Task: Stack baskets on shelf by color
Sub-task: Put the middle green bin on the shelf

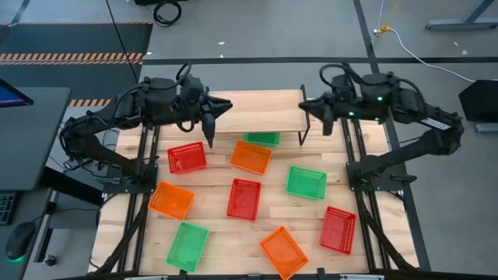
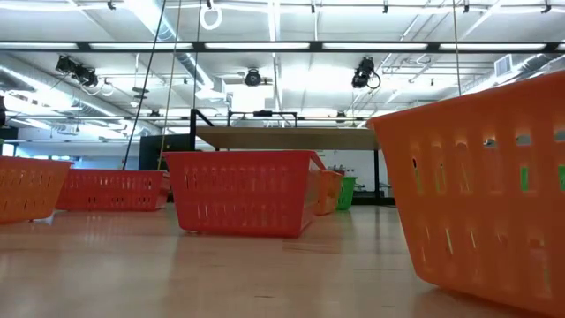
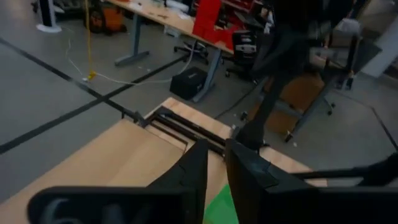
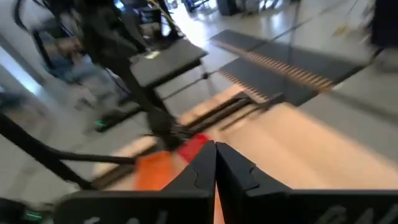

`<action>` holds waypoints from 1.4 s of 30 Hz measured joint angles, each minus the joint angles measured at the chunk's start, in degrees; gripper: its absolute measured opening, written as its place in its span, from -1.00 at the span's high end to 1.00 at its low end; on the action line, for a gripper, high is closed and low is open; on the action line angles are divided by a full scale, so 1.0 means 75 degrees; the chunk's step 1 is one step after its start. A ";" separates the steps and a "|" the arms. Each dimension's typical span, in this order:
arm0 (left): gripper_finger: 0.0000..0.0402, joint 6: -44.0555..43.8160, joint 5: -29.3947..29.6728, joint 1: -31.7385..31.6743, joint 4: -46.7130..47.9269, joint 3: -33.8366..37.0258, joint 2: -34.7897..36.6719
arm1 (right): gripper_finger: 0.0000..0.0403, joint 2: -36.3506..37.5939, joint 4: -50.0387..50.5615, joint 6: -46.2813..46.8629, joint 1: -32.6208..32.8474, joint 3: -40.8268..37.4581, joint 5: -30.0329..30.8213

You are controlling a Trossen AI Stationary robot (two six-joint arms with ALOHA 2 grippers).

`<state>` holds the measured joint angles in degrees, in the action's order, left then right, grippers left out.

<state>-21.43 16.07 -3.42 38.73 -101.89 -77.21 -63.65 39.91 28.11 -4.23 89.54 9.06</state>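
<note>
I am watching nine baskets scattered over the table (image 1: 117,214), none of them on top of the shelf (image 1: 264,110), which is standing at the middle of the table's far edge with its board bare. A green basket (image 1: 262,138) is sitting partly under the shelf's near edge, and an orange basket (image 1: 250,156) is lying just in front of it, tilted. My left gripper (image 1: 211,131) is hanging near the shelf's left end with its fingers (image 3: 194,177) pointing nearly level and standing slightly parted, a narrow gap between them and nothing held in it. The red basket (image 1: 187,158) is the closest piece to it, lying just on the near side of those fingers and a little toward the table's left edge, its long axis running roughly along the table's width with a slight tilt. I am judging that this is the relation to work from: the left arm needs to come toward the near edge and drop onto a long wall of that basket. My right gripper (image 1: 306,128) is moving by the shelf's right end, fingers pressed together and empty; the other green basket (image 1: 306,182) is nearest it, toward the near edge. The remaining baskets, including a red basket mid-table (image 1: 244,199), are lying well apart nearer the near edge, closer to neither arm at present.
</note>
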 joint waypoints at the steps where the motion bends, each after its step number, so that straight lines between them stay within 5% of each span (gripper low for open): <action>1: 0.60 -0.0005 -0.0127 0.0016 0.0030 0.0000 -0.0002 | 0.94 -0.0147 -0.0135 0.0229 0.0003 0.0079 -0.0199; 10: 0.02 -0.0568 -0.0349 0.0063 0.0790 0.0006 -0.0050 | 0.94 -0.1152 -0.1572 0.0057 0.0003 0.0148 -0.0822; 17: -0.15 -0.0918 -0.0151 0.0072 0.2238 0.0006 -0.0055 | 0.94 -0.1966 -0.2223 -0.0320 0.0003 0.0151 -0.0990; 31: -0.07 -0.1211 0.0199 0.0355 0.2872 0.0006 -0.0055 | 0.74 -0.3665 0.1306 -0.1557 0.0022 0.0150 -0.2747; 42: -0.08 -0.0865 0.0196 0.0756 0.3518 0.0009 -0.0044 | 0.33 -0.4379 0.4197 -0.1765 0.0406 0.0148 -0.2516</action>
<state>-27.92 17.54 2.25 65.12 -101.82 -77.54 -96.49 71.39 14.87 -1.18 90.65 -9.81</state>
